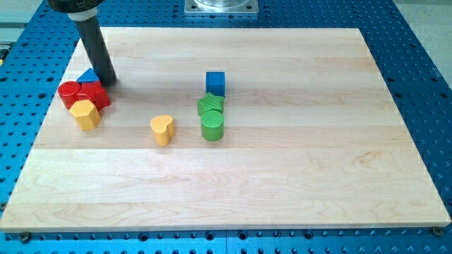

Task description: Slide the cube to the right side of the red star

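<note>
The blue cube point(215, 82) sits near the middle of the wooden board point(296, 162), just above a green block point(210, 104). The red star point(94, 94) lies at the view's far left in a tight cluster. My tip point(107, 80) rests on the board just above and right of the red star, touching or almost touching the cluster. The cube is far to the right of the tip.
In the left cluster, a red cylinder point(69, 93) lies left of the star, a blue triangle point(88, 75) above it, a yellow block point(85, 114) below it. A yellow heart point(163, 130) and a green cylinder point(212, 125) lie near the middle.
</note>
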Available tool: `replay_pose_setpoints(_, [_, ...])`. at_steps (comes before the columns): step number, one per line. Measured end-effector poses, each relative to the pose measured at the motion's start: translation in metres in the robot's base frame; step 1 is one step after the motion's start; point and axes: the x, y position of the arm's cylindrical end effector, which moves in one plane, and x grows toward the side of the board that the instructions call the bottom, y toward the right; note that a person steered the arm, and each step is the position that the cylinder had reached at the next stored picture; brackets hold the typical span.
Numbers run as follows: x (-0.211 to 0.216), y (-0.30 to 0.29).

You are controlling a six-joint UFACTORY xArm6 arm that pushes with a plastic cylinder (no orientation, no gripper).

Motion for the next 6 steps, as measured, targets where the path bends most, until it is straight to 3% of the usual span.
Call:
replay_pose_setpoints(1, [0.001, 0.035])
replay_pose_setpoints(3, [-0.028, 0.219])
replay_pose_setpoints(4, [0.002, 0.289])
replay_pose_setpoints(5, [0.049, 0.243])
replay_pose_setpoints(6, [0.053, 0.190])
